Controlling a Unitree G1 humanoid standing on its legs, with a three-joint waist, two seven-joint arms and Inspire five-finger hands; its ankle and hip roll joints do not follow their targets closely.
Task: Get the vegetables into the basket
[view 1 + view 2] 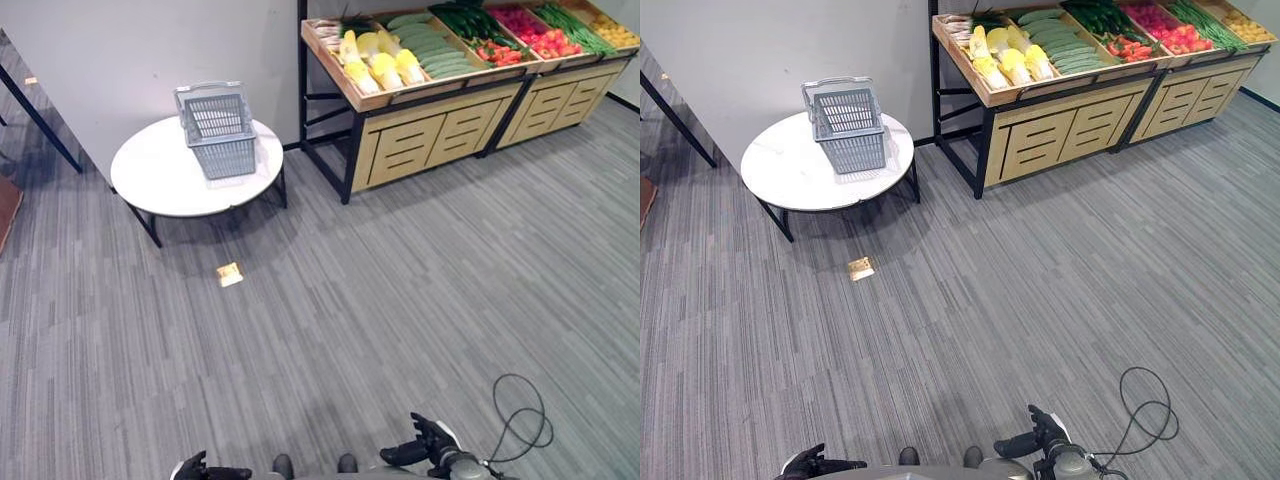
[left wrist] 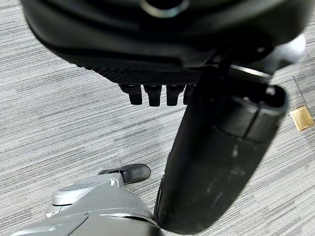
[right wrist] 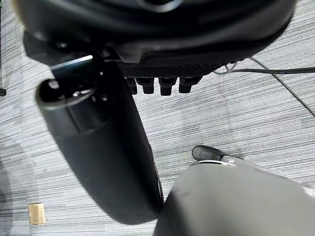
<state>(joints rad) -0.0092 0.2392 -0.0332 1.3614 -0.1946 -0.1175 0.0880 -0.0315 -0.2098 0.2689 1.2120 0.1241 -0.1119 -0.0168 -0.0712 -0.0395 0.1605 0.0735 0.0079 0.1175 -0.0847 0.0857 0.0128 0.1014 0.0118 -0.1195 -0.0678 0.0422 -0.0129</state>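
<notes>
Standing far back on the grey striped carpet (image 1: pixel 400 300), the robot has both hands low by its body, well apart from the vegetables. Its left hand (image 1: pixel 205 470) hangs at the bottom, fingers (image 2: pixel 153 94) loosely out and holding nothing. Its right hand (image 1: pixel 425 445) is the same, fingers (image 3: pixel 160 86) relaxed and empty.

Ahead on the left sits the round white table (image 1: pixel 160 175), and on it stands the grey plastic basket with a handle (image 1: pixel 215 128). I can see nothing inside it.

Further right is the wooden stand with slanted trays (image 1: pixel 430 125). Its trays hold yellow leafy vegetables (image 1: pixel 380 60), then long green cucumbers (image 1: pixel 430 50), then small red vegetables (image 1: pixel 530 35), then more green ones, and yellow ones at the far end.

I think the right hand is nearer the stand, so the robot must walk forward and to the right first.
</notes>
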